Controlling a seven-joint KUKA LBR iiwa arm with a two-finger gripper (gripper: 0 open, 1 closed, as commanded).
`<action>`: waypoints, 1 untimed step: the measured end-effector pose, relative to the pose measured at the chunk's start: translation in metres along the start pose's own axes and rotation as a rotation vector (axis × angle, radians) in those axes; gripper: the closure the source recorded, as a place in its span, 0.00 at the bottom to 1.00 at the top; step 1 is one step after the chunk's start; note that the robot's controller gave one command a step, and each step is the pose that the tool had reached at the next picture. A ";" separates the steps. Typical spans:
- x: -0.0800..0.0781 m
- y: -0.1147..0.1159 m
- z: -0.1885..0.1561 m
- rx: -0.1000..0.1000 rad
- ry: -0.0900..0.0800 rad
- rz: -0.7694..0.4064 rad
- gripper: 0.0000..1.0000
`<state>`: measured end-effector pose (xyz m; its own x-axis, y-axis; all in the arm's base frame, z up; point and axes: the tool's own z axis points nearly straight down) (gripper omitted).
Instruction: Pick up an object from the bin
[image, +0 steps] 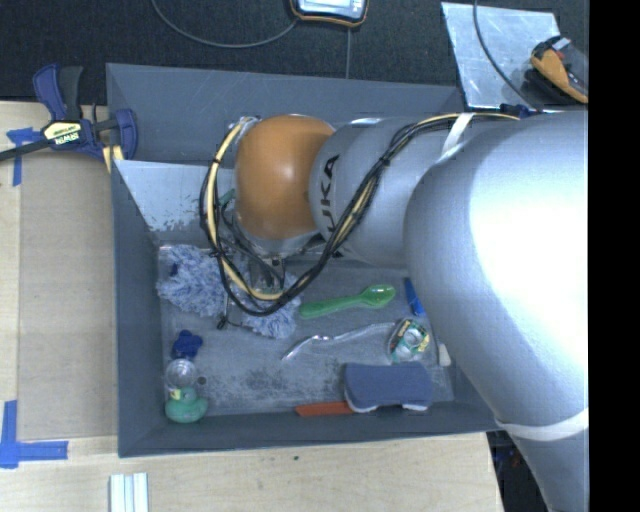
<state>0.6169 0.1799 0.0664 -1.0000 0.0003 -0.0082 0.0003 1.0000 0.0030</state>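
My tool (262, 285) seemingly down on the crumpled blue cloth (190, 280), left of the bin (135, 330), mostly hidden under my orange cover (275, 175), opening I cannot tell, green spoon (345, 302) just beside

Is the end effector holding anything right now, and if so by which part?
Cannot tell. The end effector sits over the crumpled blue-grey fabric cloth at the left of the grey metal bin; the arm's orange cover hides any hold.
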 end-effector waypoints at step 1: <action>-0.001 0.020 -0.004 -0.004 -0.006 -0.027 0.00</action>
<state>0.6183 0.2002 0.0706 -0.9995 -0.0270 -0.0145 -0.0271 0.9996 0.0067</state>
